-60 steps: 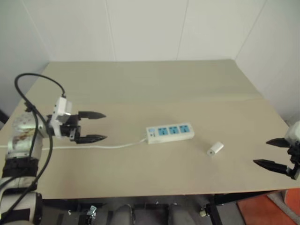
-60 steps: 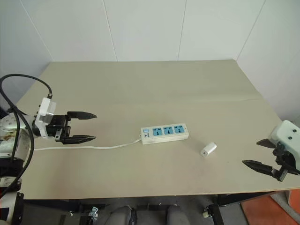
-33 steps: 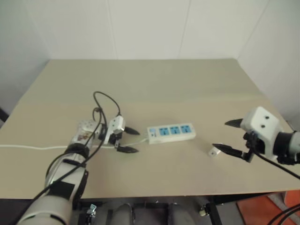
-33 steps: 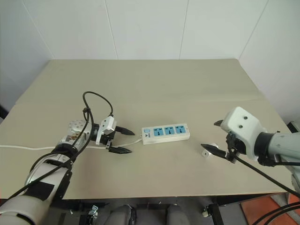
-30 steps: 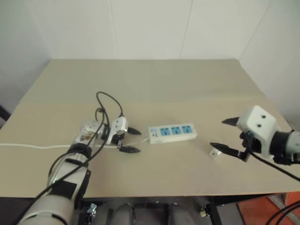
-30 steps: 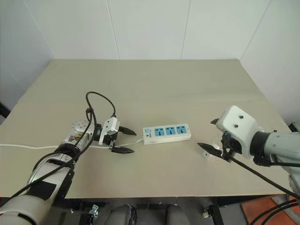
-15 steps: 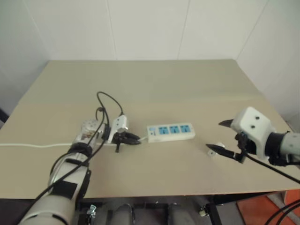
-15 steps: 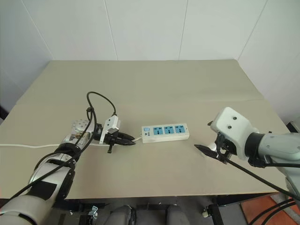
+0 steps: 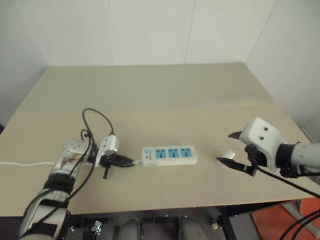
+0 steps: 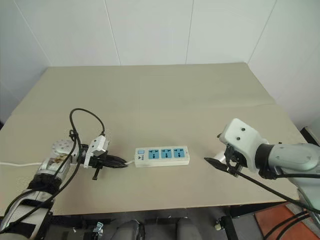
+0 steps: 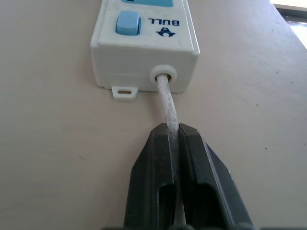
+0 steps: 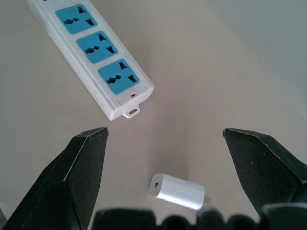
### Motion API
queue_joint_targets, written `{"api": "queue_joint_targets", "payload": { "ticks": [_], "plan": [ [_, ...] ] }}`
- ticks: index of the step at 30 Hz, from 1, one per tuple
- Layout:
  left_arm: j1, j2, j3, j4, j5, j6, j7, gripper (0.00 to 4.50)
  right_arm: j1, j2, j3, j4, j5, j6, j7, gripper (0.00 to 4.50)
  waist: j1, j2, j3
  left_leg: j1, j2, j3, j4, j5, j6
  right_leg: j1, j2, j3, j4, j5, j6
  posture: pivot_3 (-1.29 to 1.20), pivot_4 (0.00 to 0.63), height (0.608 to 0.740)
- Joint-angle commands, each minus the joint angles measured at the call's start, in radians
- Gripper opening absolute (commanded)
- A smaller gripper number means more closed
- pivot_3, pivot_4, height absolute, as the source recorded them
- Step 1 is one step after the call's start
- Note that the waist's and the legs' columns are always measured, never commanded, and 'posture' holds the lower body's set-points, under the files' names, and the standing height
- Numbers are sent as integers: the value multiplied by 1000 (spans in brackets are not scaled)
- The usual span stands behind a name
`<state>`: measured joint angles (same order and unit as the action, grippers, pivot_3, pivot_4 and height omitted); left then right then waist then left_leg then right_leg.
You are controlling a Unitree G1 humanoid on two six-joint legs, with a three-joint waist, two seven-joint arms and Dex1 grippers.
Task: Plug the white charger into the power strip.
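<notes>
The long white plastic power strip with three blue socket faces is seen lying flat near the middle of the beige tabletop. At its nine o'clock, the thin white cord is pinched in the left claw, just beside the switch end. The small white boxy charger lies at the strip's three o'clock, apart from it, between the widely spread fingers of the right claw.
</notes>
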<state>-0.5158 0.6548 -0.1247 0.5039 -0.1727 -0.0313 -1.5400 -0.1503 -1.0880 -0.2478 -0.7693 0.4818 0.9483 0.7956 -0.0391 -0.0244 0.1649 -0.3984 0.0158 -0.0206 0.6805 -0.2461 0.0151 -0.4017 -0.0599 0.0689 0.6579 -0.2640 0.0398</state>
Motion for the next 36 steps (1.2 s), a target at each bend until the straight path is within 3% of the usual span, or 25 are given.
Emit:
{"api": "queue_joint_targets", "payload": {
  "ticks": [1, 7, 15, 27, 36],
  "plan": [
    [47, 48, 24, -117, -24, 122, 36, 34, -34, -11, 17, 18, -23, -52, -5, 4500, 0, 0, 0, 0, 0, 0, 0, 0, 0, 0, 0, 0, 0, 0, 0, 0, 150, 740],
    [103, 88, 63, -238, -118, 152, -6, 1770, -50, -3, 58, 42, -33, -79, -2, 4500, 2, 0, 0, -2, 0, 0, 0, 0, 0, -2, 0, 0, 0, 0, 0, 0, 150, 740],
    [67, 62, 162, -171, -241, 113, -40, 4416, -29, -4, 39, 31, -30, -64, -11, 4500, 13, 0, 0, -2, 0, 0, 0, 0, 0, -2, 0, 0, -1, 0, 0, 0, 150, 740],
    [-21, -193, 192, 104, -262, -214, -70, 4466, 16, -4, -3, 3, -29, -36, -34, 4500, 27, 0, 0, -4, -1, 1, 1, 0, 0, -3, 0, -1, -1, 0, 0, 0, 150, 740],
    [-97, -247, 106, 283, -287, -334, -74, 4466, 21, -7, 5, -7, -33, -31, -53, 4500, 25, 0, 0, -4, -1, 0, 1, 0, 0, -2, 0, -1, -1, 0, 0, 0, 150, 740]
  ]
}}
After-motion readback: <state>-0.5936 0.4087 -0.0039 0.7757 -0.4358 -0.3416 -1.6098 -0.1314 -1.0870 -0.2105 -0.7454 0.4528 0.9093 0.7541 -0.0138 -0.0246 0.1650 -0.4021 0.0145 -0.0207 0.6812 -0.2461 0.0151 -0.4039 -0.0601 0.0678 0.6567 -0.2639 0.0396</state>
